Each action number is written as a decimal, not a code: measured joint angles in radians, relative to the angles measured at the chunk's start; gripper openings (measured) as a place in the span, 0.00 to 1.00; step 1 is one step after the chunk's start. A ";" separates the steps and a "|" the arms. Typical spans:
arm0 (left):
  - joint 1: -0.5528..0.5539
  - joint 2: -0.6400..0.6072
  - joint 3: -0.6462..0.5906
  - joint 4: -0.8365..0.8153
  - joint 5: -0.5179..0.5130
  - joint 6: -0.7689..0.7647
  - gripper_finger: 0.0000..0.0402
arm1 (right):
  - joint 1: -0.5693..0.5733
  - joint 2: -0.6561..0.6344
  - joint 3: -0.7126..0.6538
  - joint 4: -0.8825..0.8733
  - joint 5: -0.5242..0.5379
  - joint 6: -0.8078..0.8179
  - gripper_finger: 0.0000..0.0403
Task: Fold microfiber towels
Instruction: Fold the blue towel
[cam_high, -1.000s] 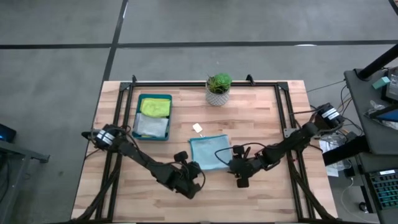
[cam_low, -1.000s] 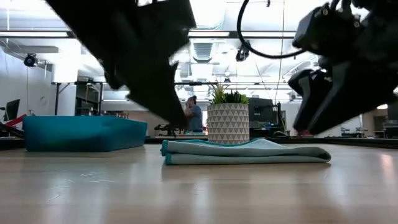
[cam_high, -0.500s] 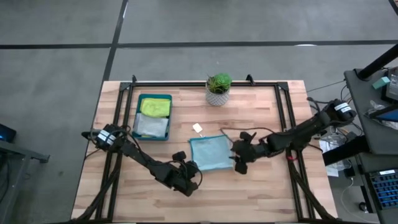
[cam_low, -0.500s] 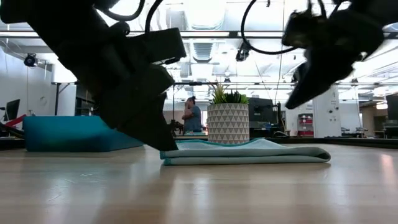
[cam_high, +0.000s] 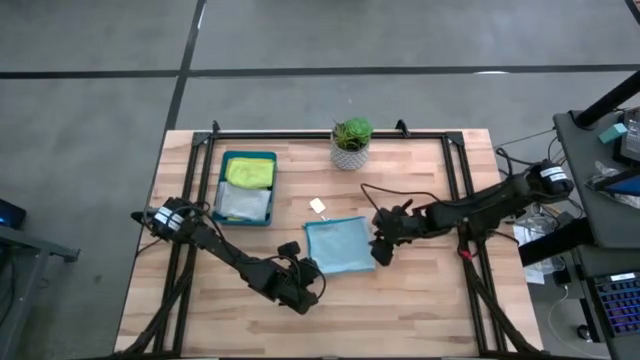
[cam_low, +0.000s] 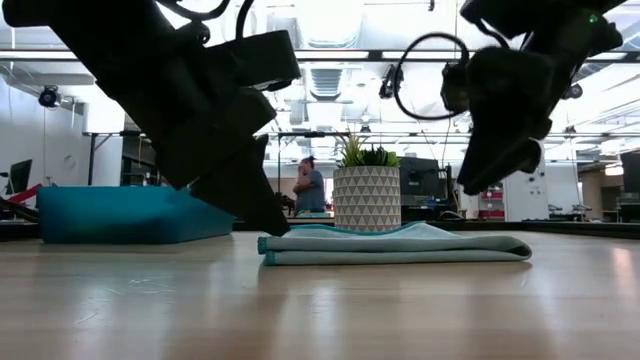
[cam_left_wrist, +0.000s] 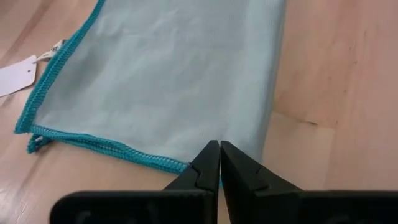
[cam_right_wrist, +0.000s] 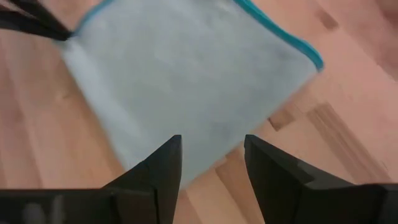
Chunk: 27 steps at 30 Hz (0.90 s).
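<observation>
A light teal microfiber towel (cam_high: 338, 247) lies folded flat mid-table, with its white tag (cam_high: 318, 206) on the wood beside its far-left corner. My left gripper (cam_left_wrist: 219, 149) is shut, its tips at the towel's near-left corner (cam_high: 314, 270). My right gripper (cam_right_wrist: 211, 167) stands open above the towel's right edge (cam_high: 370, 245) and touches nothing; in the low view the right gripper (cam_low: 480, 180) is well clear of the cloth (cam_low: 400, 245). A lime green towel (cam_high: 250, 172) and a pale grey one (cam_high: 245, 203) lie in the dark teal tray (cam_high: 221, 190). My left gripper's shut fingertips (cam_left_wrist: 208, 163) slant down from the table's near-left side. They stand at the teal-hemmed edge (cam_left_wrist: 177, 163), close to the towel's near-left corner. I cannot tell whether they touch the cloth, which lies flat on the table.
A potted plant (cam_high: 351, 142) stands at the far edge, behind the towel. The tray sits far left. Black frame rails (cam_high: 455, 190) run along the table's left, right and far sides. Bare wood lies near the front edge (cam_high: 400, 320).
My right gripper has swung from the table's near right side toward the far edge. It has risen and rolled, and now hangs over the towel's right edge. My left gripper has sunk a little toward the towel's near-left corner. The towel has not moved.
</observation>
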<state>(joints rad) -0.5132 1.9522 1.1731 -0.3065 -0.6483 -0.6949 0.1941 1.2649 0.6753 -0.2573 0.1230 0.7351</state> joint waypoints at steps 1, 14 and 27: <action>0.001 0.000 0.000 0.000 0.000 0.000 0.00 | -0.005 0.002 -0.002 -0.006 -0.001 0.011 0.41; 0.003 0.000 -0.002 -0.001 0.000 0.003 0.00 | -0.012 0.008 -0.082 0.048 0.037 0.120 0.41; 0.003 0.000 -0.002 0.000 -0.001 0.002 0.00 | -0.012 0.023 -0.247 0.360 0.038 0.198 0.41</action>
<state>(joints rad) -0.5098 1.9518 1.1713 -0.3069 -0.6491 -0.6926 0.1825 1.2884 0.4287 0.1025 0.1608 0.9336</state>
